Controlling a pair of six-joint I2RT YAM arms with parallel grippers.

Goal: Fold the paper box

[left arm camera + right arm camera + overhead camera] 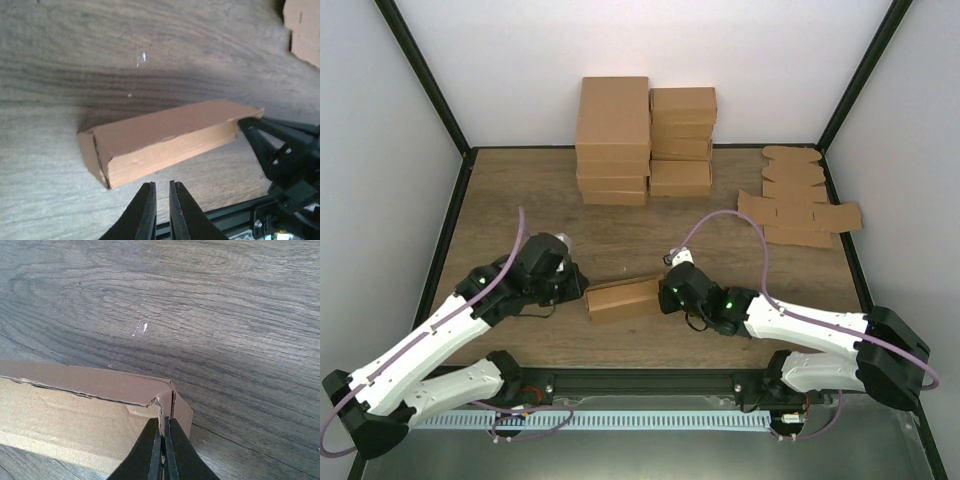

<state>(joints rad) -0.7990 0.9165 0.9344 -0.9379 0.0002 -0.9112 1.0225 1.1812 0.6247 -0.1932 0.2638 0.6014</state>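
Right jaws closed at paper box point(75, 420) end.

Box point(623, 298) at the table's point(520, 210) front middle, left gripper point(580, 292) just beside its left end, right gripper point(664, 292) on its right end, carton stacks point(645, 135) behind at the back edge, flat blanks point(798, 200) back right.

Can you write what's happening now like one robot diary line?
paper box: carton-shaped, on table | left gripper: slightly open, empty | right gripper: shut at box's end
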